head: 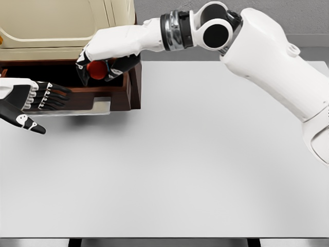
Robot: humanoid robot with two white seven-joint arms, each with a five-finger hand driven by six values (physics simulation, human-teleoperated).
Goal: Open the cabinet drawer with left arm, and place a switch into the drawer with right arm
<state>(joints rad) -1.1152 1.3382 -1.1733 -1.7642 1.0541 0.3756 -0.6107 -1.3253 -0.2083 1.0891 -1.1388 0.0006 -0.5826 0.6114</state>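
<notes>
Head view showed a broad white surface [180,164] filling most of the frame, with a cream cabinet [56,25] at the upper left corner. Its dark wooden drawer [131,87] stood pulled out over the surface's far left edge, the interior in shadow and a pale metal front lip along the near side.

The right arm [272,67] reached in from the right edge and stretched across the back of the surface toward the cabinet. The right hand [105,64] hung over the open drawer's right portion, fingers curled down around the switch [95,68], a small object with a red round part showing between the dark fingers. The switch sat inside the grasp, just under the palm and directly above the drawer cavity, so the coming move appeared to turn on a short drop straight down rather than any sideways travel. Whether the switch touched the drawer floor could not be told.

The left hand [36,103] came in at the left edge, lying just at the drawer's front lip with fingers extended and relaxed, gripping nothing that could be seen.

By this reading the drawer was open and release was what remained.
</notes>
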